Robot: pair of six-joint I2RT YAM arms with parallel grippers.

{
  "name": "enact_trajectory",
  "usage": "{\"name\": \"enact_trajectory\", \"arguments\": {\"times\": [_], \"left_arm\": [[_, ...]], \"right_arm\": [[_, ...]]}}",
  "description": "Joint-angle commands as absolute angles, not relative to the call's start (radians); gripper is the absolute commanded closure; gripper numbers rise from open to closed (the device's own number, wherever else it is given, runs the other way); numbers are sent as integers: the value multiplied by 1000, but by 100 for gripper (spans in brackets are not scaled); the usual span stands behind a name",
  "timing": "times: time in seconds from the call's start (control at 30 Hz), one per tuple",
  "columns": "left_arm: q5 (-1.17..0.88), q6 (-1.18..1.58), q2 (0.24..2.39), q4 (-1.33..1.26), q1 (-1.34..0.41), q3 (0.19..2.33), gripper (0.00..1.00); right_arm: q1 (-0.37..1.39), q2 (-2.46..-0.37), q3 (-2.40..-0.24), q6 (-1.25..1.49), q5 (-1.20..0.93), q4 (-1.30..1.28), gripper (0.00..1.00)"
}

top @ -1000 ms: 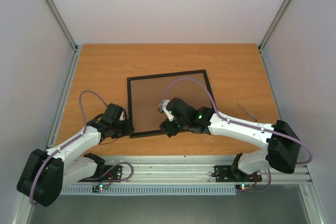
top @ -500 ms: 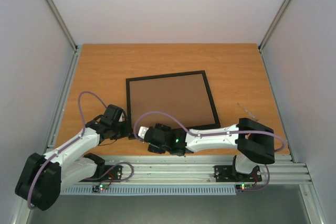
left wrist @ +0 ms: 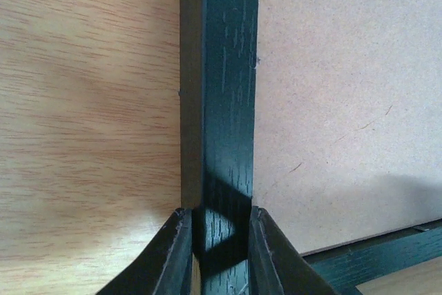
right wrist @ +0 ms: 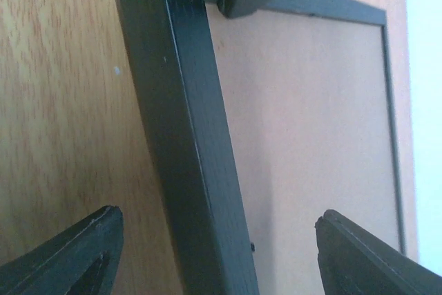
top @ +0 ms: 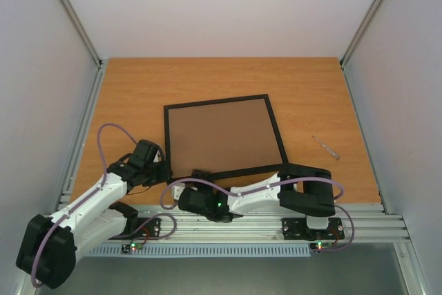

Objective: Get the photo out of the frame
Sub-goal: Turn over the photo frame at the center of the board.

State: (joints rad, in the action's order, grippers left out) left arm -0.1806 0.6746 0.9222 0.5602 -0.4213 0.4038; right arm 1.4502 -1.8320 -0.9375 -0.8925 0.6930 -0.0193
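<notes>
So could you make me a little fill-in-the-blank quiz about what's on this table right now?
1. The thin black rectangular picture frame lies with its plain ____ backing board facing up.
2. The left hand is clamped ____ on the frame's left rail.
3. The right hand has its fingers wide ____ around the near rail.
4. Everything rests on an orange-toned ____ table.
Missing words: brown; shut; open; wooden.

One frame (top: 221, 136) (brown back up); two arms (top: 97, 195) (top: 259, 195); one thin object (top: 324, 145).
</notes>
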Motion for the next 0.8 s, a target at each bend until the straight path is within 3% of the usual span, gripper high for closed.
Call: {"name": "enact_trajectory", "arguments": {"times": [0.0, 0.43, 0.63, 0.77], "left_arm": [[-249, 696, 884, 495, -425, 456, 99], [-277, 702, 841, 512, -425, 468, 100], [-298, 716, 832, 493, -424, 458, 99], [-302, 730, 817, 486, -425, 453, 100]], "right_arm": [[1465, -1891, -915, -1015, 821, 164, 24], [1465, -2106, -868, -1325, 966, 650, 29], [1454, -2160, -874, -1443, 994, 833, 47], [1454, -2225, -874, -1638, 1021, 1093, 55]]}}
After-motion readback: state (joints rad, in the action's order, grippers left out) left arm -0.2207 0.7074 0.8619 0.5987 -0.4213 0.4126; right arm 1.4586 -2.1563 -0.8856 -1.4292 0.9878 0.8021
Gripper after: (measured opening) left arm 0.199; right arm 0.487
